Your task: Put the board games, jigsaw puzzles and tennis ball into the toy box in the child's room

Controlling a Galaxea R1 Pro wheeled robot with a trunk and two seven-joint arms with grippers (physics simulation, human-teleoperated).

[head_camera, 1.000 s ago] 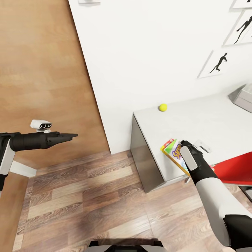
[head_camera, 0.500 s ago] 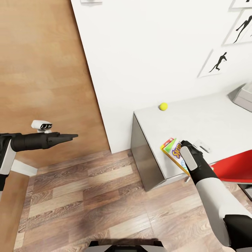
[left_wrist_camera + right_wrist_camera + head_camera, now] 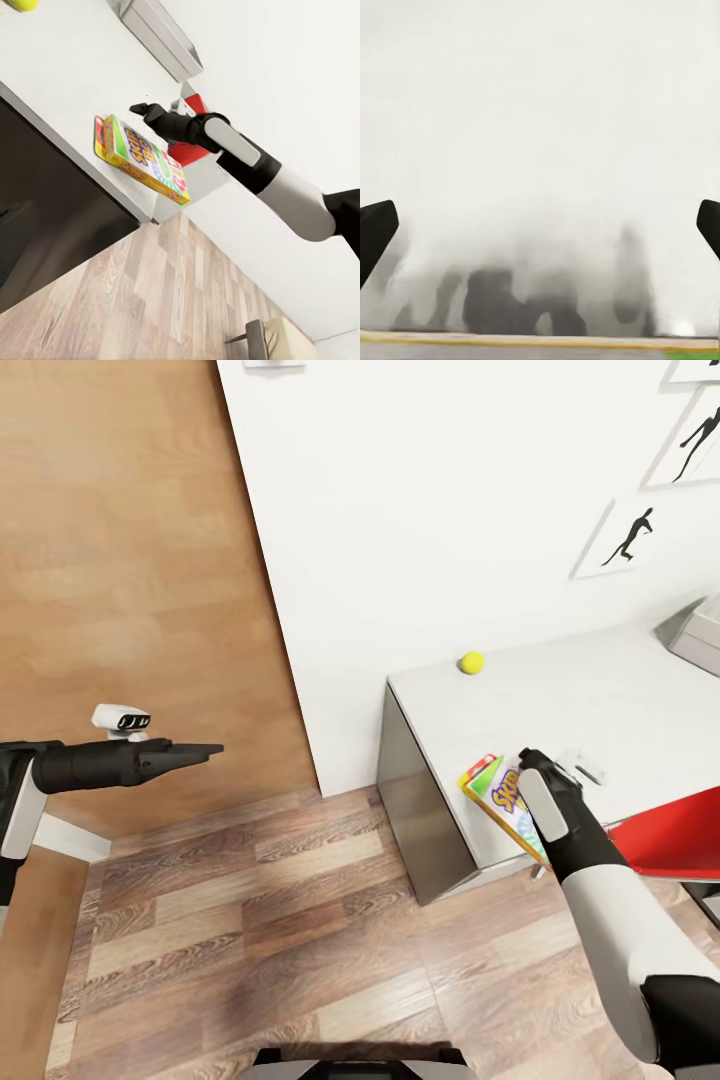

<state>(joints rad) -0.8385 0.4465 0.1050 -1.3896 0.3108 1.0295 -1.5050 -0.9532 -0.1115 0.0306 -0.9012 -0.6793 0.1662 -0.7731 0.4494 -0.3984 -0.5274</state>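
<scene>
Yellow-edged board game (image 3: 498, 800) lies just under the right gripper (image 3: 537, 764), jaws spread wide; left gripper (image 3: 205, 749) hangs wide open, far aside.

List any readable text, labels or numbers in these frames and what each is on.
Board game box lid: large purple lettering on a yellow band, reading "SKIP-BO".
Wall pictures: black silhouette figures, no text.
Nothing else carries legible writing.
</scene>
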